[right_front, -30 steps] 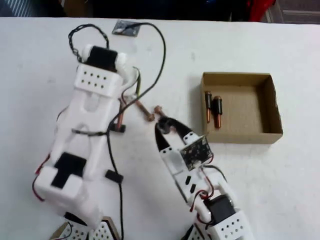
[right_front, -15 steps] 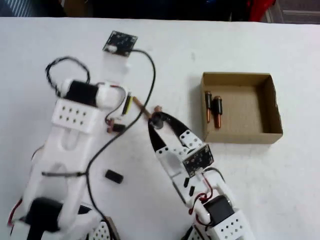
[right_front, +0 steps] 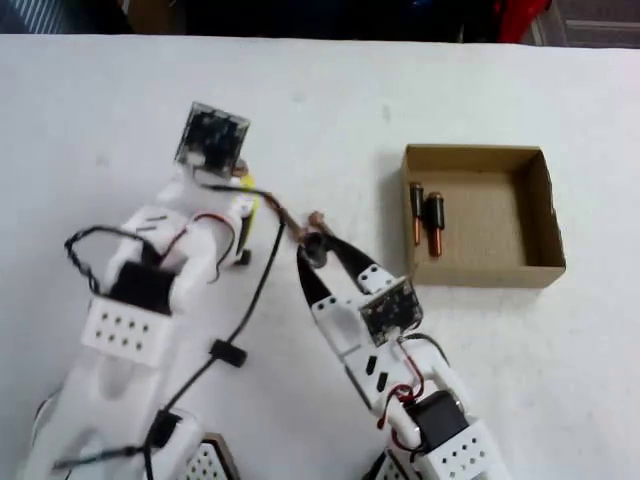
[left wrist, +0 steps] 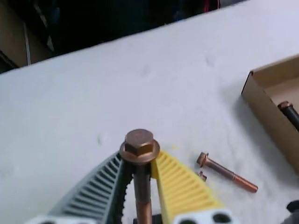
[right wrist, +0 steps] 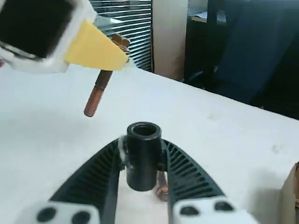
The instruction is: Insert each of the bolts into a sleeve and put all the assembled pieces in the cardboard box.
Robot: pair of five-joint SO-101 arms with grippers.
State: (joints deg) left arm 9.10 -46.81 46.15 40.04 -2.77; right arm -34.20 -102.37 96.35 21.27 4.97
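My left gripper (left wrist: 139,156) is shut on a copper bolt (left wrist: 140,148), just under its hex head, and holds it raised above the table. From the right wrist, the same bolt (right wrist: 99,91) hangs tilted from the yellow finger (right wrist: 96,49), above and to one side of a black sleeve (right wrist: 142,154). My right gripper (right wrist: 142,150) is shut on that sleeve and holds it upright with the bore facing up. From above, the right gripper (right_front: 312,248) sits left of the cardboard box (right_front: 545,215). Two assembled pieces (right_front: 427,220) lie inside the box.
A loose bolt (left wrist: 226,171) lies on the table between the arms, and another bolt head (right_front: 316,218) shows by the right gripper. Two spare black sleeves (right_front: 228,352) (right_front: 240,257) rest near the left arm's cable. The left wrist's camera board (right_front: 213,135) hangs over the table.
The left arm has risen and drawn back toward the near left with the bolt. The right gripper has shifted slightly left, still holding the sleeve.
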